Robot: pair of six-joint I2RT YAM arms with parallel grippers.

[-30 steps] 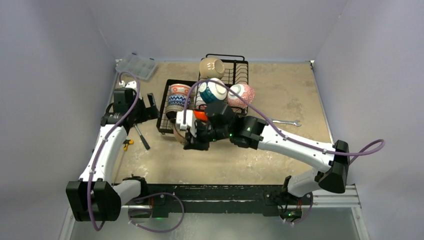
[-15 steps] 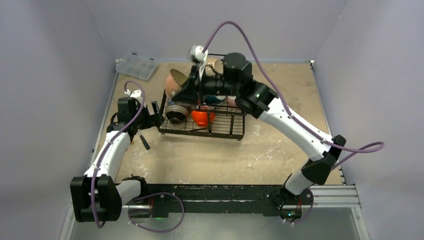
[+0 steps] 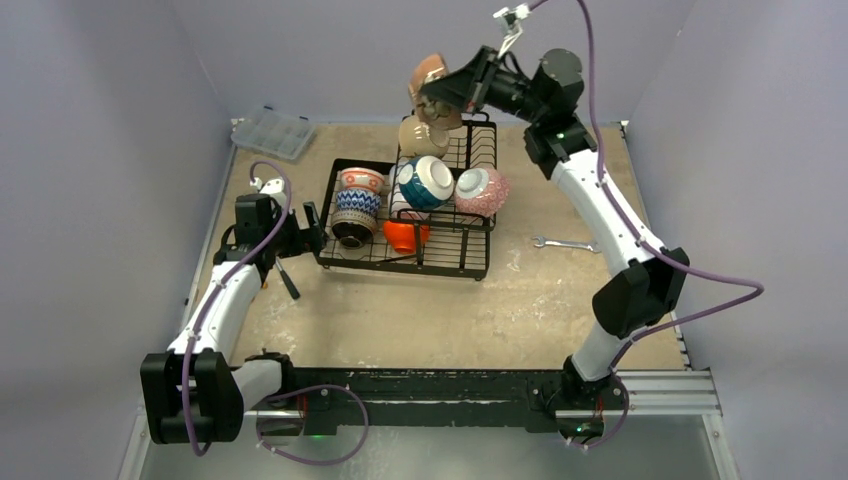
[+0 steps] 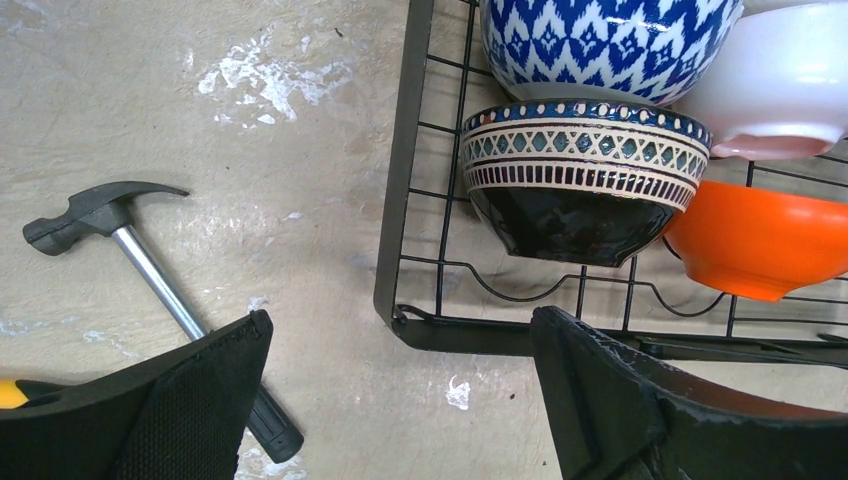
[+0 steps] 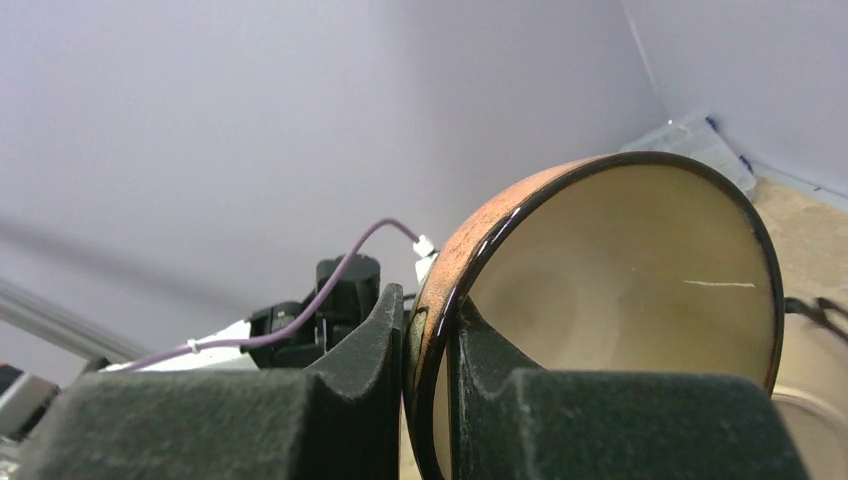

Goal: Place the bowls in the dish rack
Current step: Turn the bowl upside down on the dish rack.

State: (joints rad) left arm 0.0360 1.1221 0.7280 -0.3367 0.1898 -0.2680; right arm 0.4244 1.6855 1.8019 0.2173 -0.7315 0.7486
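The right tool (image 5: 430,345) pinches the rim of a tilted tan bowl (image 5: 620,280). The left tool (image 4: 400,335) stands spread, the dish rack (image 4: 392,180) corner just ahead, a hammer (image 4: 100,212) to its left

No readable text, label, brand, number or sign shows in any view.

I see plain pale lavender-grey walls (image 3: 90,130) closing in the work area on the left, back and right, evenly lit with only soft shadows. The tan, stone-look tabletop (image 3: 450,310) looks mottled and scuffed with white patches, and a black metal mounting rail (image 3: 440,385) runs along its near edge.
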